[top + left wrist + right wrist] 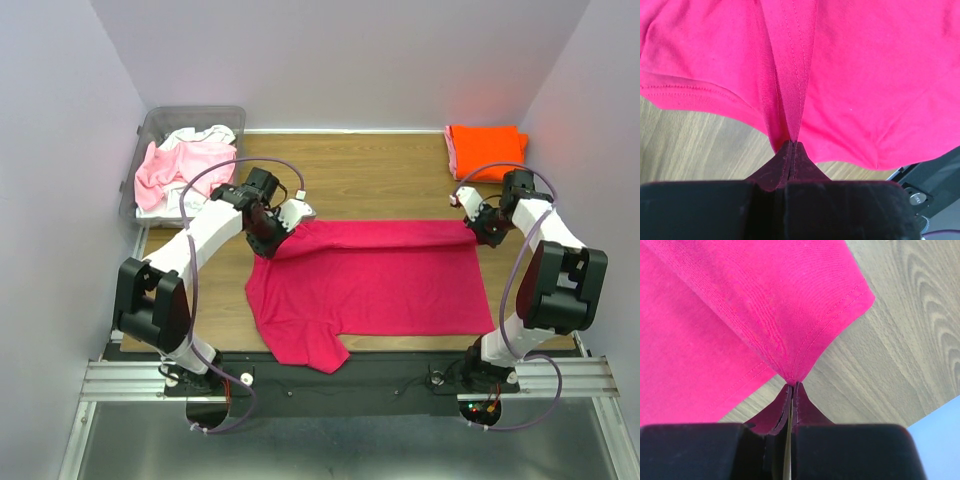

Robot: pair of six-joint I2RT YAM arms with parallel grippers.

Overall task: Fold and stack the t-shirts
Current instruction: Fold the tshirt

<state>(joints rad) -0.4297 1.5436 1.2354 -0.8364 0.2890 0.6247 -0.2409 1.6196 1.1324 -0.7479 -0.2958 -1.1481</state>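
Pinching the half-folded magenta t-shirt, left end effector and right end effector are clamped.

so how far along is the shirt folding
Done: one orange t-shirt and one pink one lie folded and stacked at the far right. In hand: the left tool and right tool are each shut on the far edge of the magenta t-shirt. Left: the pale pink shirt and white shirt in the bin.

Probably a robotics lab cell: plain lilac walls, wooden table, aluminium mounting rail.
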